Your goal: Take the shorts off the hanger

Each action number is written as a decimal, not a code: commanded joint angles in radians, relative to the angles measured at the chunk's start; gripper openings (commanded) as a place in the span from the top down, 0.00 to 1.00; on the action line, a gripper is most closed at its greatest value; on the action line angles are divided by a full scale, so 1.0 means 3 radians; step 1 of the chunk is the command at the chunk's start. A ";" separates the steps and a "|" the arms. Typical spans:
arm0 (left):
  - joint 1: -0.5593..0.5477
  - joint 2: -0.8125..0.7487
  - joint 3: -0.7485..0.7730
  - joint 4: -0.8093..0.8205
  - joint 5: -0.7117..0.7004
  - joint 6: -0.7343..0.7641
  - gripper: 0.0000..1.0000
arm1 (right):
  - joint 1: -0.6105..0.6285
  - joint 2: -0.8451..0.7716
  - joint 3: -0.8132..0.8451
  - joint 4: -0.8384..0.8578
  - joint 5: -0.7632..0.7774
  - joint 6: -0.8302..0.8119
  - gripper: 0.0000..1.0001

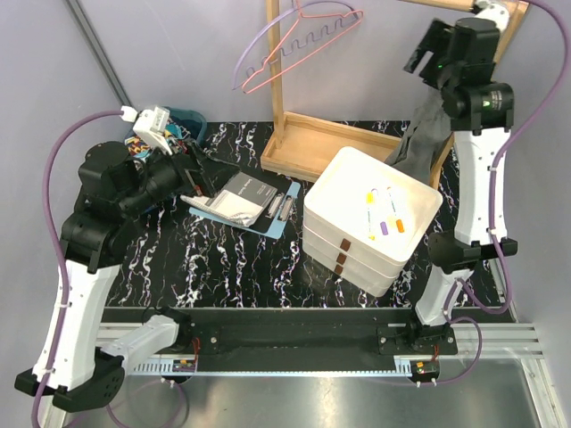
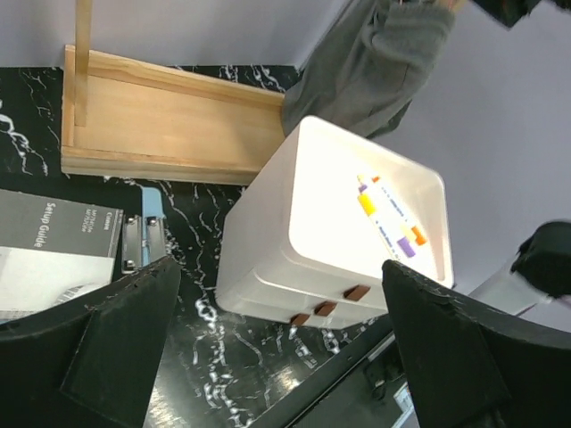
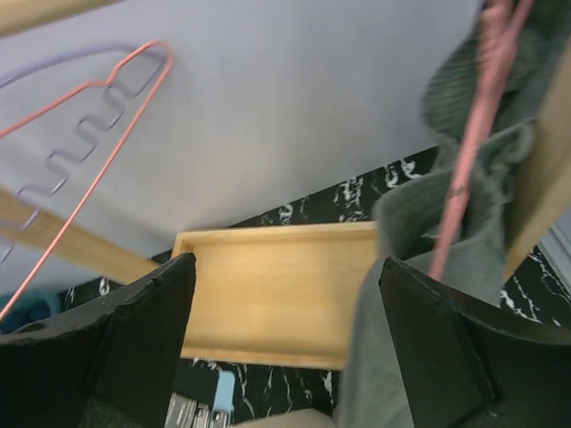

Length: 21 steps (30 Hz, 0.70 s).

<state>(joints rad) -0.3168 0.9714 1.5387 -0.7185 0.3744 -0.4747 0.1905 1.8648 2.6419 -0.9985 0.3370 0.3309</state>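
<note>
Black marble-patterned table (image 1: 223, 259) before a pale wall; at upper left, the left gripper (image 2: 278, 267) hangs with its jaws spread, holding nothing; at upper centre, an empty pink wire hanger (image 1: 308, 40) by a wooden rack (image 1: 330, 143); at upper right, plain grey cloth shorts (image 3: 419, 232) hang from another pink hanger (image 3: 464, 152), just beside the right gripper (image 3: 287, 263), its fingers parted and empty. Likely step: reaching for the shorts; the next move calls for pinching the cloth and drawing it off the hanger.
</note>
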 commanded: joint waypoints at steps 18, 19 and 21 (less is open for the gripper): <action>-0.0371 -0.0099 0.0230 -0.0351 -0.0317 0.0754 0.01 | -0.0829 0.0084 -0.0200 0.0214 -0.1134 0.0303 0.30; -0.0381 -0.0093 0.0225 -0.0356 -0.0323 0.0749 0.01 | -0.0835 0.0078 -0.0236 0.0230 -0.1139 0.0303 0.30; -0.0381 -0.0088 0.0220 -0.0351 -0.0317 0.0744 0.01 | -0.0835 0.0073 -0.0328 0.0235 -0.1174 0.0318 0.32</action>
<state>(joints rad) -0.4244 0.9398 1.5833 -0.8375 0.2989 -0.2676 -0.0597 1.9011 2.5851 -0.9615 0.0269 0.4229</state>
